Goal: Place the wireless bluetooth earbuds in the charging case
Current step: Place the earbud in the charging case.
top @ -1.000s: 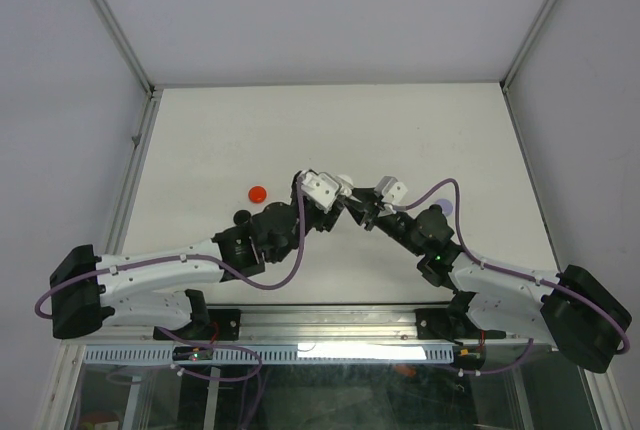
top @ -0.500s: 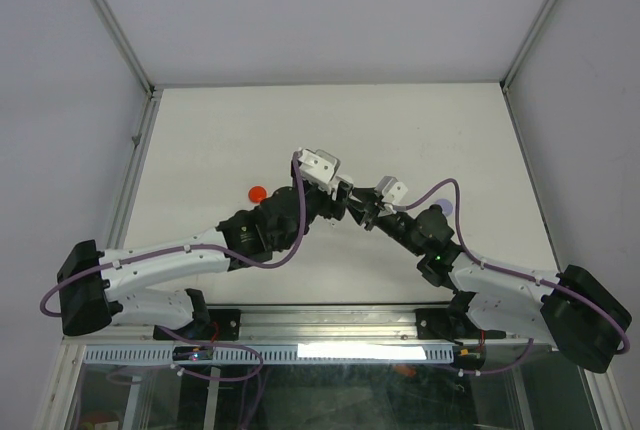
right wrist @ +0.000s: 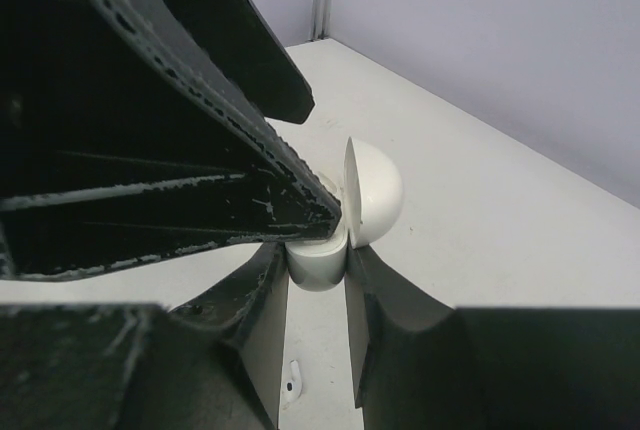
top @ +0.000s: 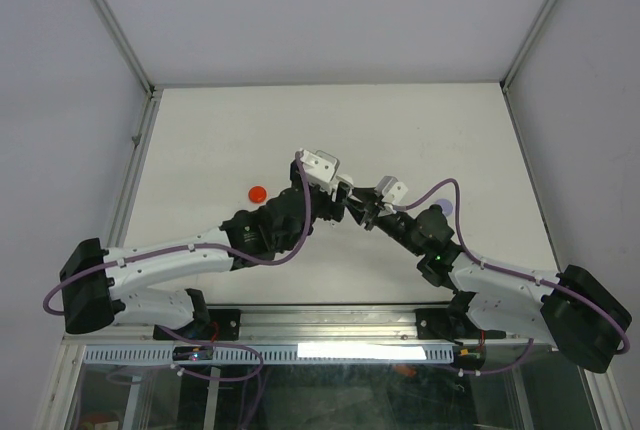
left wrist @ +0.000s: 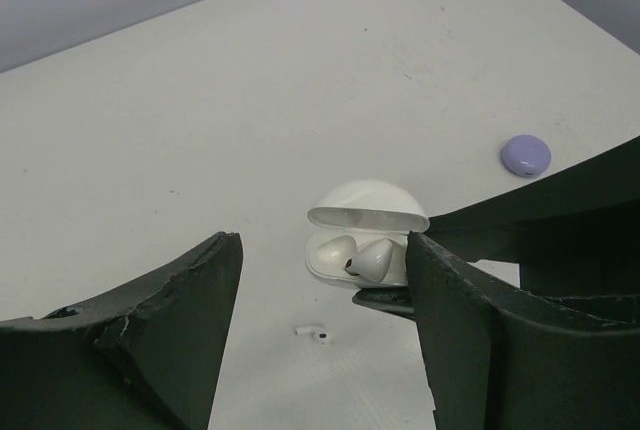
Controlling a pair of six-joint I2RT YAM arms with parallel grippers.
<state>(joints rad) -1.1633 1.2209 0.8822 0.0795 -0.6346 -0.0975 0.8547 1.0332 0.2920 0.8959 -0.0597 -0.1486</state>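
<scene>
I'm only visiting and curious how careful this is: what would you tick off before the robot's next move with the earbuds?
1. Lid of the charging case open: ok.
2. Grip of the right hand on the case: ok.
3. Two earbuds lying in the case: not ok, one is still on the table.
4. Both fully seated: not ok.
5. The left hand open and empty: ok.
6. Nothing stray near the case: not ok, the other earbud lies close by.

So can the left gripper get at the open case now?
Probably yes: the left gripper is open with the charging case straight ahead, lid up, nothing between; the right gripper only holds its base.
</scene>
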